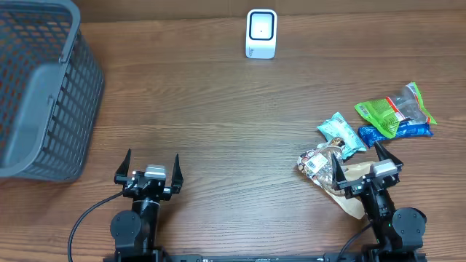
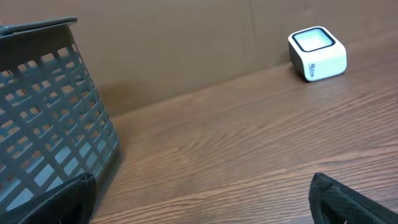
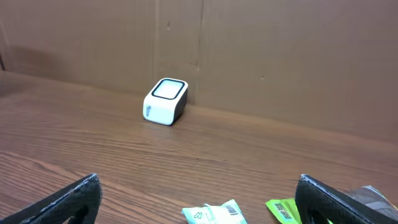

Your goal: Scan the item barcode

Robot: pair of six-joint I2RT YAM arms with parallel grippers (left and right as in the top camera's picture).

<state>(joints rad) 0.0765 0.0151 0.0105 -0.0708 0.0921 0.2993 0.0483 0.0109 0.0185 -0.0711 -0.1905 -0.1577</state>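
A white barcode scanner (image 1: 261, 33) with a dark window stands at the table's far edge; it also shows in the left wrist view (image 2: 317, 53) and the right wrist view (image 3: 165, 101). Snack packets lie at the right: a light-blue one (image 1: 341, 134) (image 3: 214, 213), a green one (image 1: 389, 110) (image 3: 283, 209), a dark-blue one (image 1: 373, 135) and a brown one (image 1: 325, 166). My right gripper (image 1: 362, 158) (image 3: 198, 198) stands open above the brown packet, holding nothing. My left gripper (image 1: 151, 165) (image 2: 202, 199) stands open over bare wood at the front left.
A grey mesh basket (image 1: 44, 87) (image 2: 46, 112) fills the far left of the table. Brown cardboard walls back the table behind the scanner. The dark-blue packet lies partly under the green one.
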